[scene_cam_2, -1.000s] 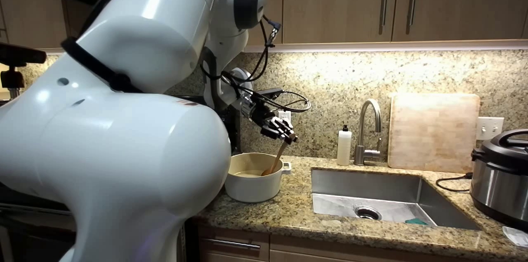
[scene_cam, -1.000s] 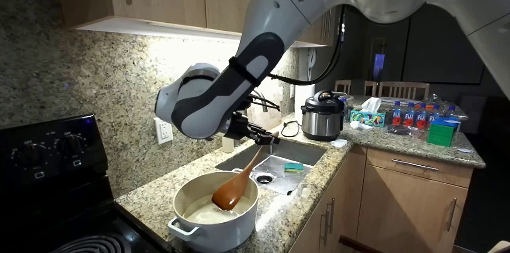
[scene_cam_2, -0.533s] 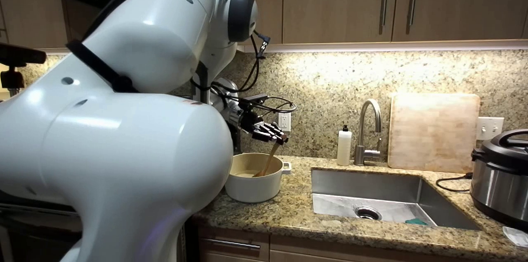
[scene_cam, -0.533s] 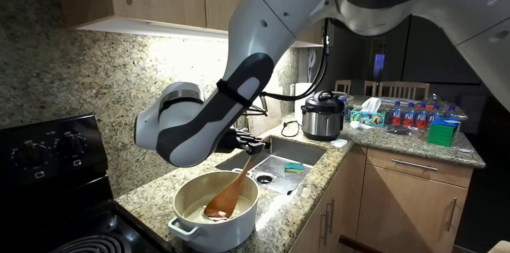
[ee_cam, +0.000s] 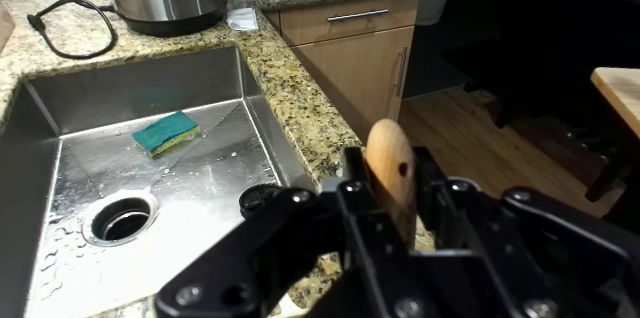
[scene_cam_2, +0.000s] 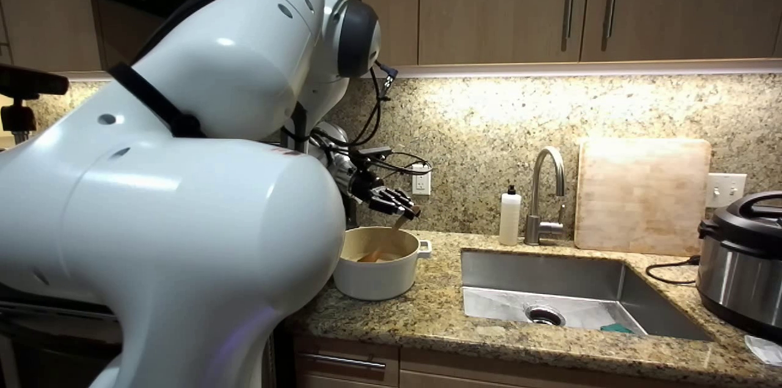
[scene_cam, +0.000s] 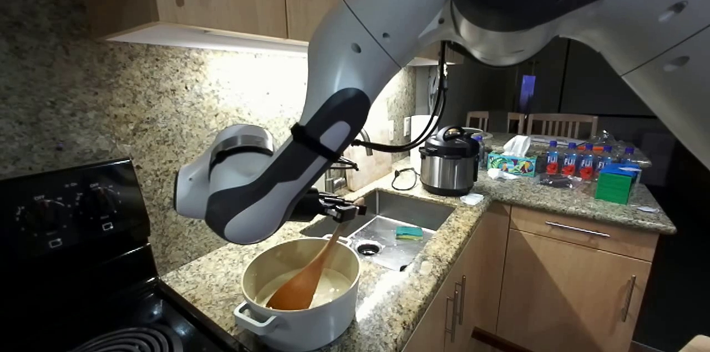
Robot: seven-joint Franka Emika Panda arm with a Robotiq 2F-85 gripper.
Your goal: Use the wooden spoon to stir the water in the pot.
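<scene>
1. The large white-and-grey jointed robot arm (scene_cam_2: 232,192) fills the left of an exterior view, cut off there by the left and bottom edges.
2. The speckled tan granite counter (scene_cam: 213,280) passes partly behind the arm in both exterior views.
3. The rectangular stainless-steel sink (ee_cam: 190,80) is cut off at the left edge of the wrist view.
4. The silver-and-black electric cooker (scene_cam: 449,172) shows whole in an exterior view; the wrist view leaves out its lid.
5. The round cream-white pot (scene_cam: 313,330) stands on the counter beside the sink; in an exterior view the arm overlaps the edge of its wall (scene_cam_2: 372,281).
6. The pale yellowish water (scene_cam: 335,285) lies in the pot, part of its surface covered by the orange-brown wooden spoon (scene_cam: 297,291).
7. The black two-fingered gripper (ee_cam: 389,165) is clamped on the spoon's handle, near the upper end.
8. The spoon leans, broad end down inside the pot; its lower edge seems to dip into the water, though how deep is hard to make out.
9. The teal-and-yellow rectangular sponge (ee_cam: 167,132) lies in the sink, mostly hidden by the front edge in an exterior view.
10. A small round black piece (ee_cam: 257,197), also in the sink, is partly covered by the gripper in the wrist view.
</scene>
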